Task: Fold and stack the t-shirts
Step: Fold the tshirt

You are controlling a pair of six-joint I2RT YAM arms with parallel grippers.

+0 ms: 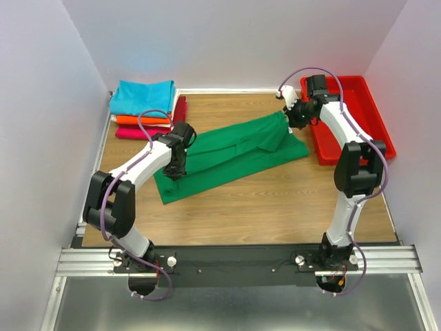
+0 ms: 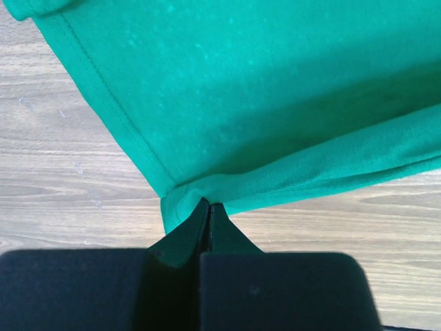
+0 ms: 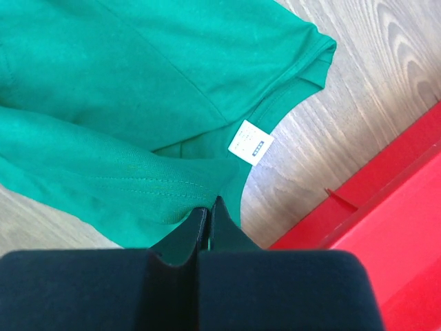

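The green tee (image 1: 234, 155) lies slantwise on the table (image 1: 275, 207), stretched out between the two grippers. The left gripper (image 2: 209, 207) is closed on one stitched hem corner; both fingers are pressed together with a fold of cloth between them. From that pinch the hem runs up and away to the gripper's left, and the rest of the cloth spreads ahead of it and off to its right. Bare wood shows on either side of the fingertips.

The right gripper (image 3: 209, 207) is also closed on the green tee, gripping it at the neck opening. The small white label (image 3: 251, 142) sits just ahead of its fingertips, a little to their right. The body of the shirt spreads ahead and to its left, in soft folds. In the top view a sleeve lies folded over the cloth just beside this gripper.

The stack (image 1: 145, 114) sits beyond the left gripper and to its left, in the far corner, apart from the green tee. The turquoise tee (image 1: 143, 96) is on top, then the orange tee (image 1: 141, 120), then the magenta tee (image 1: 138, 132). The dark red tee (image 1: 180, 109) shows at the stack's right edge.

The tray (image 1: 351, 124) lies just to the right of the right gripper, its near wall close beside the fingers.
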